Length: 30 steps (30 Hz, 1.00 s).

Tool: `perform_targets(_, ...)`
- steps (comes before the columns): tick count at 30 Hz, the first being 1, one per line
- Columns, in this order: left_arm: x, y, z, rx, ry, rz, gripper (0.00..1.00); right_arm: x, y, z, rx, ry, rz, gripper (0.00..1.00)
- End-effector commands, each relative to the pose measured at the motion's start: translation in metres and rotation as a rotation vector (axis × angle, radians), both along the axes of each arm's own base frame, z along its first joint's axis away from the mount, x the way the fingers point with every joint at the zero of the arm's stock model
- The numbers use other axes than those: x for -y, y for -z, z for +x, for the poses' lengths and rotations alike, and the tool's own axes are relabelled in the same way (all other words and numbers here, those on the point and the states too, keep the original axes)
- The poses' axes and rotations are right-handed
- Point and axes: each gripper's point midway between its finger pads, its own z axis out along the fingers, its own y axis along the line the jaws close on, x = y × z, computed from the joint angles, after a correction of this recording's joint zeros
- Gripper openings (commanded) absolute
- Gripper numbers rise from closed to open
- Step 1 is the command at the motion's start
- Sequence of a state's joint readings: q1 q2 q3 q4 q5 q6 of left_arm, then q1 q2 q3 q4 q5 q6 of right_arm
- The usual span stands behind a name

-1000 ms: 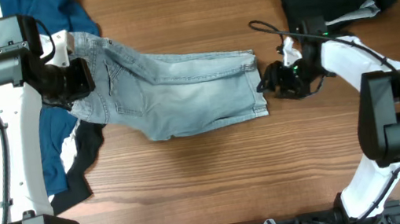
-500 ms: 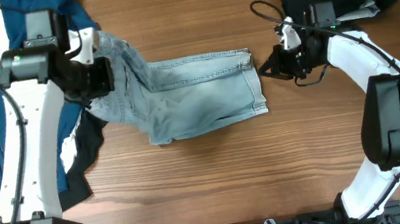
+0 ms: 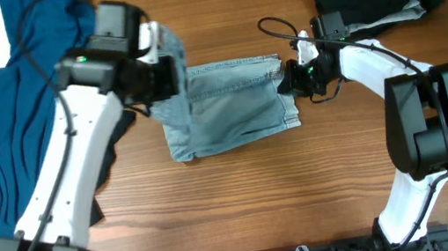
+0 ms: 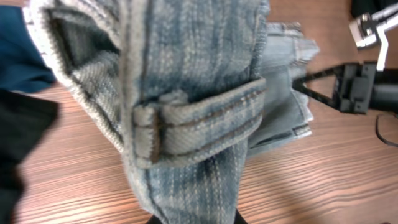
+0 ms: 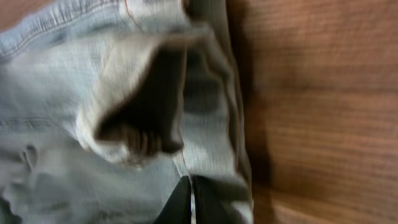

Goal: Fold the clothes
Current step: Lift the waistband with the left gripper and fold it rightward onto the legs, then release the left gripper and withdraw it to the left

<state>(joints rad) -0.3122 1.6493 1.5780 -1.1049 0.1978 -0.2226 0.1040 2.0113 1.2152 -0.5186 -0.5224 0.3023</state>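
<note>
One pair of shorts (image 3: 235, 110), two hands: left hand (image 3: 168, 71) clamps the waistband; right hand (image 3: 286, 81) at hem, grip untellable.

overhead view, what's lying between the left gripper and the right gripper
The denim shorts fill that stretch, from the left gripper at one end to the right gripper at the hem, as the overhead view shows.

No legible txt, labels, brands or nos. anywhere on cloth, arms or table.
</note>
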Motion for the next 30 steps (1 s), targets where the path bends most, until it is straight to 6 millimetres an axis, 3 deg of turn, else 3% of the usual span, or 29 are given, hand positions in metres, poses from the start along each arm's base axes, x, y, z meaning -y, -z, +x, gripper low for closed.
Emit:
perform_targets(1,0.043,0.018,0.005,-0.048,-0.016,-0.041,0.04,0.008,0.02,-0.008,-0.048,0.055,-0.034,0.04)
perform_targets(4,0.075,0.038,0.007,-0.07,-0.003,-0.054,0.04,0.007,0.02,-0.008,-0.052,0.069,-0.029,0.04)
perform_targets(14,0.152,0.103,0.019,-0.113,-0.035,-0.12,0.04,0.003,0.009,0.001,-0.023,0.068,0.067,0.04)
perform_targets(20,0.189,0.111,0.018,-0.094,-0.005,-0.186,0.06,0.002,0.009,0.001,-0.023,0.067,0.071,0.04)
perform_targets(21,0.191,0.11,0.018,-0.088,0.001,-0.189,0.15,0.002,0.009,0.001,-0.023,0.066,0.074,0.05)
perform_targets(22,0.195,0.11,0.016,-0.084,0.008,-0.193,0.76,0.001,0.007,0.002,-0.016,0.066,0.079,0.04)
perform_targets(23,0.195,0.11,0.016,-0.085,0.008,-0.192,1.0,0.0,0.003,0.004,-0.006,0.063,0.095,0.04)
perform_targets(26,0.19,0.11,0.02,-0.084,-0.003,-0.193,1.0,0.007,-0.016,0.013,0.038,0.079,0.123,0.08)
perform_targets(30,0.169,0.102,0.033,-0.089,-0.05,-0.205,1.0,0.029,-0.055,0.021,0.123,0.121,0.123,0.43)
